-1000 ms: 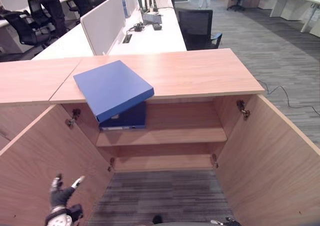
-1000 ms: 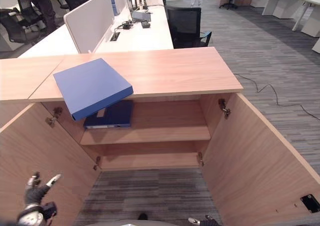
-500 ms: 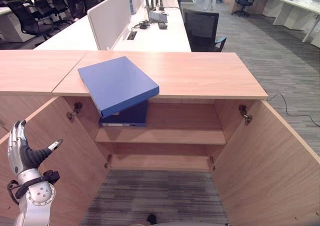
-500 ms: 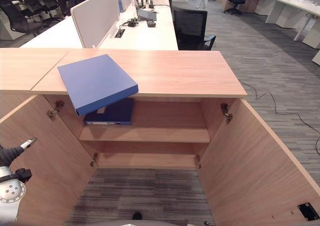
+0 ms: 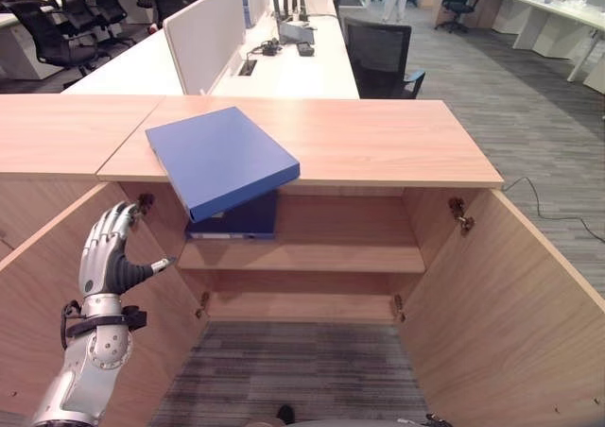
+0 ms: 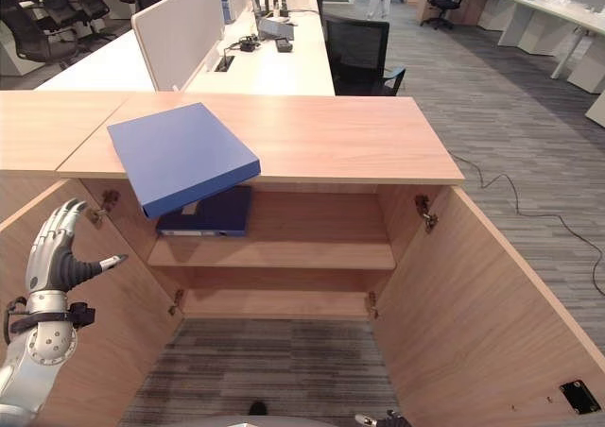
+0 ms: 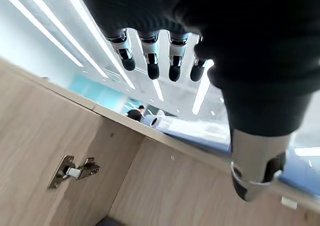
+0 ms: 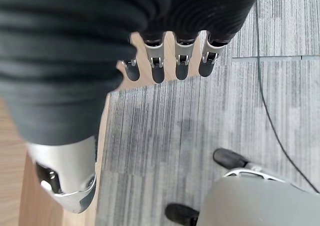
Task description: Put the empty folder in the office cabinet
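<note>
Grey striped carpet (image 5: 529,115), white desks (image 5: 284,68) with dividers (image 5: 203,35), black office chairs (image 5: 383,59).

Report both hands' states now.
Left hand: open, fingers straight, holding nothing, raised beside the open cabinet door.
Right hand: open, relaxed, holding nothing.

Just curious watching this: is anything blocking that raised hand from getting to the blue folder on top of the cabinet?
Nothing visible. The left hand hangs open beside the open left door, below the blue folder.
</note>
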